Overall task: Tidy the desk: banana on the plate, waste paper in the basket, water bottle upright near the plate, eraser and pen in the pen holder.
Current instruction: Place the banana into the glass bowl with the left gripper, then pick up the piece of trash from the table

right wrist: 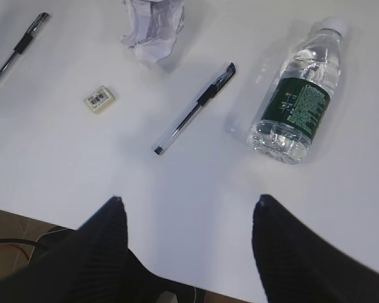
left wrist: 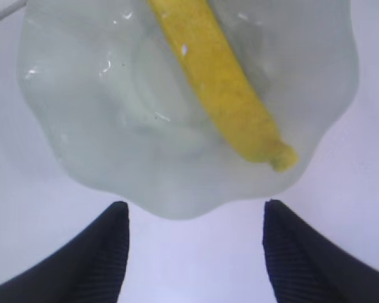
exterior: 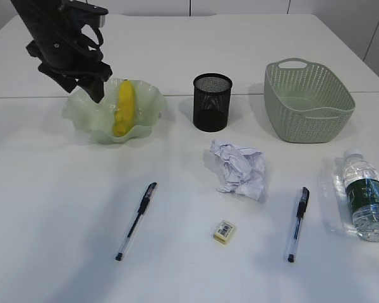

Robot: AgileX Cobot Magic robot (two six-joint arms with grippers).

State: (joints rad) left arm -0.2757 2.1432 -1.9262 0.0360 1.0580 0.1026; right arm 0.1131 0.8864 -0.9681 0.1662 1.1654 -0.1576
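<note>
White tabletop (exterior: 189, 57) holds most items untidied. Only the curved yellow banana (exterior: 122, 108) lies in the ruffled pale-green plate (exterior: 76, 110); the left gripper (left wrist: 192, 218) hovers spread and empty beside it. The right gripper (right wrist: 186, 208) is spread too, short of the lying clear water bottle (right wrist: 297, 95). Crumpled white waste paper (exterior: 239, 169), two pens (exterior: 136, 219) and the small eraser (exterior: 224, 231) remain out.

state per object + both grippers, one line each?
banana: lying in the plate
waste paper: on desk, not binned
basket: upright, empty
water bottle: on its side, capped
pen holder: upright
eraser: on desk
two pens: flat on desk
left gripper: open, empty
right gripper: open, empty
</note>
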